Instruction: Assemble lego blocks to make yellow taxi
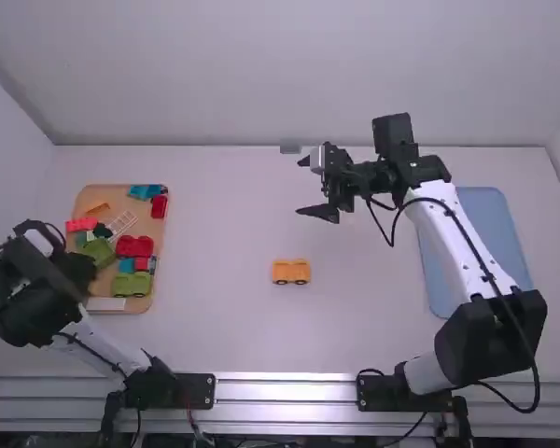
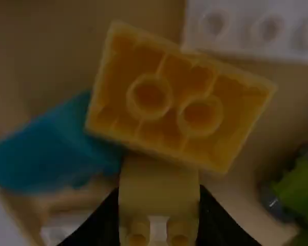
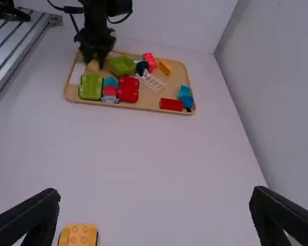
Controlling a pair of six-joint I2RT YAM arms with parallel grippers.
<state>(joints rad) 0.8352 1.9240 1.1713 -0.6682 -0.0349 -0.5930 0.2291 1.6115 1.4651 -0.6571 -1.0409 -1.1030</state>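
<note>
A white tabletop (image 1: 215, 336) carries the yellow wheeled base (image 1: 291, 272) near its middle, presumably where both sides can build. Over the parts tray (image 1: 114, 194) at left, my left end effector (image 2: 158, 205) is clamped on a yellow block (image 2: 159, 187), likely for the taxi. My right end effector (image 1: 301, 187) hangs beyond the base, fingers apart, probably leaving working room.

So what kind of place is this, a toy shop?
Probably a robot workshop or lab, not a shop. A left robot arm and a right robot arm are mounted at a white table, with toy blocks on a tan tray.
</note>
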